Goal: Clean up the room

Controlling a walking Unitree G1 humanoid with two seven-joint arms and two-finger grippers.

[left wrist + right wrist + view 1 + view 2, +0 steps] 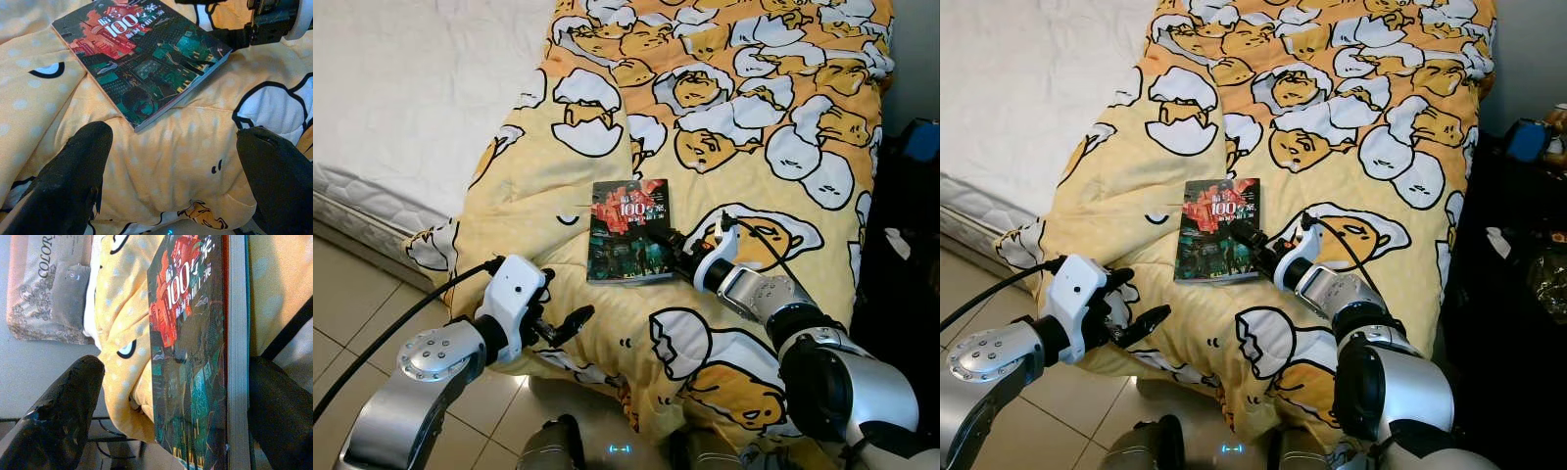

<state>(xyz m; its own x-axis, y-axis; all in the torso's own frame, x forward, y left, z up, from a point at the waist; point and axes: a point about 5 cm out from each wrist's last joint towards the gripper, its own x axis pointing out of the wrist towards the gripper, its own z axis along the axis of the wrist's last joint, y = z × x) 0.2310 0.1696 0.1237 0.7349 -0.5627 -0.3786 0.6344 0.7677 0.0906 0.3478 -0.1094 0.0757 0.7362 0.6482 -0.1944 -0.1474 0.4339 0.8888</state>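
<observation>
A paperback book [628, 231] with a dark cover and a white "100" title lies flat on the yellow egg-print duvet [705, 117] on the bed. The right gripper [658, 238] is at the book's right edge, jaws spread, one finger over the cover and one beside the pages; actual contact is hard to make out. The left gripper [570, 322] hovers near the duvet's edge, jaws wide apart, holding nothing. The smaller title characters are unreadable.

book [628, 231] on blanket [724, 127] | blanket on bed [401, 88] | right claw [658, 238] at book's right edge
</observation>
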